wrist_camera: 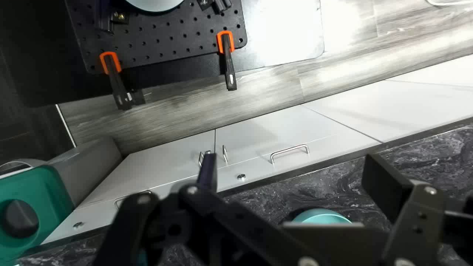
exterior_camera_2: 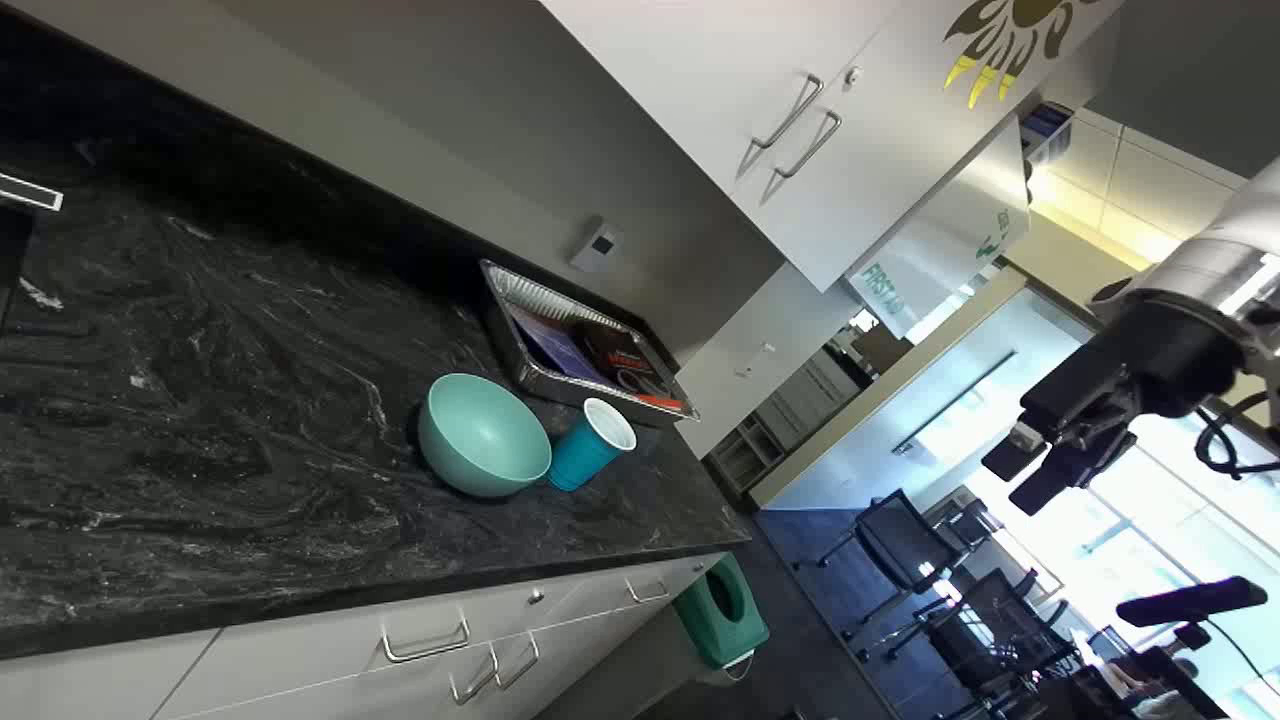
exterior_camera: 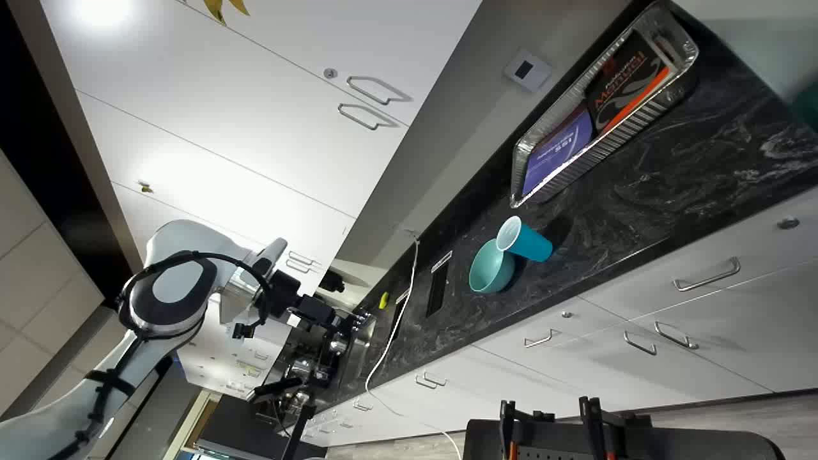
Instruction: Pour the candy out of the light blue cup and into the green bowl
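The blue cup, white inside, stands upright on the dark counter in both exterior views. The green bowl stands close beside it, also in both exterior views; I cannot tell whether they touch. No candy can be made out in either. In the wrist view only the bowl's edge shows behind the gripper; the cup is mostly or wholly hidden there. My gripper is open and empty, its fingers wide apart. It hangs in the air away from cup and bowl in both exterior views.
A foil tray with books stands on the counter beyond the cup. Upper cabinets hang over the counter. A white cable crosses the counter. In the wrist view, a board with orange-tipped clamps lies opposite the counter.
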Robot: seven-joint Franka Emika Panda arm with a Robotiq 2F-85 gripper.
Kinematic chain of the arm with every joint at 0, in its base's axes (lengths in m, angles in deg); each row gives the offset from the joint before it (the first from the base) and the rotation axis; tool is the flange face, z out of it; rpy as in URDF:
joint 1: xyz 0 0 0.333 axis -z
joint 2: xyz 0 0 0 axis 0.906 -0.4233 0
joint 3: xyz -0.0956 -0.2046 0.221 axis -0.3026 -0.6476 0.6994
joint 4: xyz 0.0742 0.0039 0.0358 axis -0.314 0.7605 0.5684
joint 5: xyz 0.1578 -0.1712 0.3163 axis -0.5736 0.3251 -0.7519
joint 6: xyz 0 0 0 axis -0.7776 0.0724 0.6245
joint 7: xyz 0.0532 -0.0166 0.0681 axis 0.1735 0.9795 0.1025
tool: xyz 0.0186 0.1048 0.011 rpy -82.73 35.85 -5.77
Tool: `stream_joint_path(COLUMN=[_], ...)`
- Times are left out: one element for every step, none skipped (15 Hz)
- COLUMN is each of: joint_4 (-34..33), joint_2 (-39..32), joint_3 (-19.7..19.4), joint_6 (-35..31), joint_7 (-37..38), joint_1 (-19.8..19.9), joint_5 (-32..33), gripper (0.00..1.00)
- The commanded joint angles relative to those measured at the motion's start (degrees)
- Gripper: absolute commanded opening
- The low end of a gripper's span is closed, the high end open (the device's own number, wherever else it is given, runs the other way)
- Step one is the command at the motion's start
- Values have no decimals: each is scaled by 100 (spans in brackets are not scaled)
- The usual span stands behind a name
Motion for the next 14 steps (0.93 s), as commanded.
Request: stream_joint_path(joint_4=[-15,-15,-15,-15,-15,-15,-37,-97,-126,-161,-176,-201,-225,-238], joint_2=[5,5,5,5,5,5,-63,-203,-307,-486,-641,-875,-1105,-1343], joint_3=[69,69,69,69,69,69,107,132,173,224,252,278,283,293], joint_6=[28,28,28,28,28,28,-169,-353,-553,-837,-1116,-1483,-1838,-2219], joint_7=[-64,-64,-64,-64,-64,-64,-53,-120,-138,-178,-194,-184,-129,-87], joint_1=[105,105,105,105,105,105,145,157,181,208,229,282,341,406], joint_5=[-49,-49,-49,-49,-49,-49,-21,24,78,184,277,395,489,634], gripper=[100,100,100,100,100,100,100,100,100,100,100,100,100,100])
